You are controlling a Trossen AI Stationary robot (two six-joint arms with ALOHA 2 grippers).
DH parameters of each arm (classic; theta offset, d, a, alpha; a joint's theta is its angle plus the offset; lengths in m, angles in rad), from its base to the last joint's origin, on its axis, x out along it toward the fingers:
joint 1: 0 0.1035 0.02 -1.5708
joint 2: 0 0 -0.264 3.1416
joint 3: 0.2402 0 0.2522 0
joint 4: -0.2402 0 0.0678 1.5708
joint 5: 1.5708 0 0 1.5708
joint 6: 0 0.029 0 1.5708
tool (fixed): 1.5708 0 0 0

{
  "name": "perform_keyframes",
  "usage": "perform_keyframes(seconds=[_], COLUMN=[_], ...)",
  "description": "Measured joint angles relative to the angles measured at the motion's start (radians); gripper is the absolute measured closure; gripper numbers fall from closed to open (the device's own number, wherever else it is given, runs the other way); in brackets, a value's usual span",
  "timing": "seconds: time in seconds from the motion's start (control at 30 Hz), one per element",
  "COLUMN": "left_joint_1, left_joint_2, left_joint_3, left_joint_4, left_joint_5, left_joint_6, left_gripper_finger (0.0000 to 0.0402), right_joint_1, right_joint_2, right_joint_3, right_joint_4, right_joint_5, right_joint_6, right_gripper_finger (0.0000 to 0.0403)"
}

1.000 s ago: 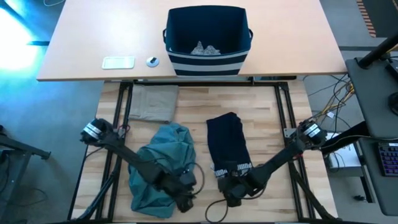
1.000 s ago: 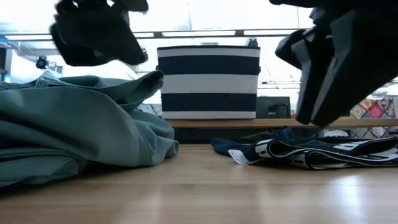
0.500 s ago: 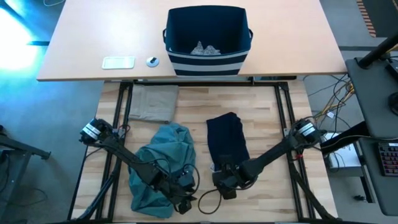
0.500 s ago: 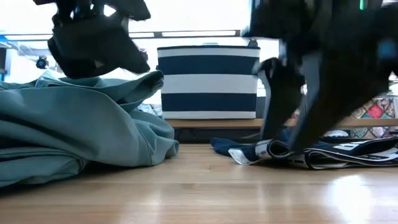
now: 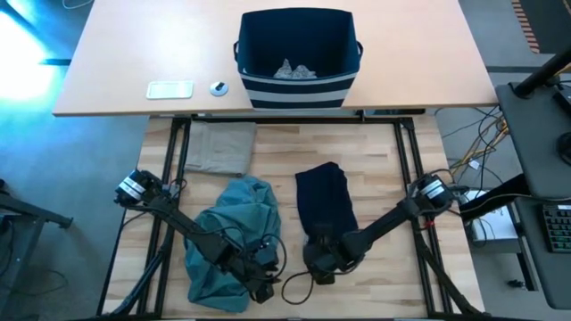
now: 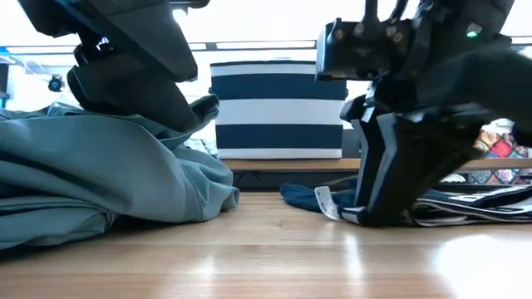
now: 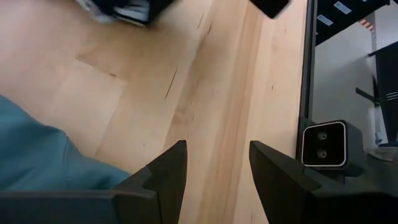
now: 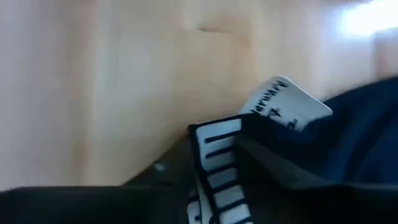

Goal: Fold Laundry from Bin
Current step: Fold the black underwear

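On the left of the tabletop [image 5: 384, 178] the beige garment [image 5: 219, 146] lies flat and folded near the far edge, well clear of both arms. Nearer, the teal-green garment [image 5: 230, 239] sits in a loose heap. The left pincer [image 7: 212, 180] hovers at the heap's near right edge with its fingers [image 7: 166, 177] spread and nothing between them, only bare wood showing in the gap. If that arm swings inward, it could drag a teal fold along and undo the pile.

At centre, the navy garment [image 5: 326, 207] lies stretched out, its white-lettered waistband [image 6: 337, 205] at the near end. The right pincer [image 5: 319, 256] is down on that near left corner, and the right wrist view shows the band and a white label [image 8: 287, 101] lying at its fingers. They are still closing on the band, though the hold may be shallow. A thin bite on elastic could slip when lifted, or the fingers could scrape the wood and catch only the label.

Beyond, on the far table, the bin [image 5: 297, 57] holds small grey pieces [image 5: 295, 69] not yet taken out.
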Motion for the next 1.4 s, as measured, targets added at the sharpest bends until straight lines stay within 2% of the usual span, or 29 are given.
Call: perform_keyframes(seconds=[0.1,0.13,0.23,0.4,0.6,0.73,0.83,0.9,1.0,1.17,1.4], left_joint_1=[0.000,0.001,0.006,0.059,0.161,0.215,0.240,0.243,0.239,0.238,0.242], left_joint_2=[0.001,0.001,0.001,0.001,0.038,0.133,0.194,0.215,0.219,0.222,0.236], left_joint_3=[0.000,0.000,0.000,0.000,0.001,0.036,0.094,0.147,0.232,0.323,0.342], left_joint_4=[0.010,0.017,0.047,0.116,0.228,0.350,0.342,0.337,0.272,0.108,0.094], left_joint_5=[-0.002,-0.002,-0.002,-0.002,0.006,0.030,-0.011,-0.049,-0.135,-0.282,-0.290], left_joint_6=[0.022,0.030,0.055,0.123,0.262,0.323,0.358,0.439,0.580,0.691,0.901], left_gripper_finger=[0.0243,0.0243,0.0243,0.0243,0.0243,0.0243,0.0243,0.0243,0.0241,0.0218,0.0175], right_joint_1=[-0.013,-0.018,-0.026,-0.029,-0.028,-0.028,-0.027,-0.027,-0.027,-0.022,-0.007], right_joint_2=[-0.008,-0.015,-0.050,-0.110,-0.187,-0.247,-0.272,-0.283,-0.293,-0.291,-0.290], right_joint_3=[0.038,0.059,0.136,0.229,0.203,0.176,0.175,0.174,0.173,0.170,0.169], right_joint_4=[-0.092,-0.131,-0.296,-0.506,-0.720,-0.725,-0.692,-0.670,-0.656,-0.622,-0.522], right_joint_5=[0.016,0.018,0.002,-0.128,-0.144,-0.144,-0.146,-0.146,-0.146,-0.146,-0.140], right_joint_6=[-0.018,-0.022,-0.027,-0.088,-0.074,-0.031,-0.013,-0.012,-0.010,-0.018,-0.082], right_gripper_finger=[0.0375,0.0382,0.0391,0.0394,0.0394,0.0394,0.0394,0.0394,0.0394,0.0394,0.0394])
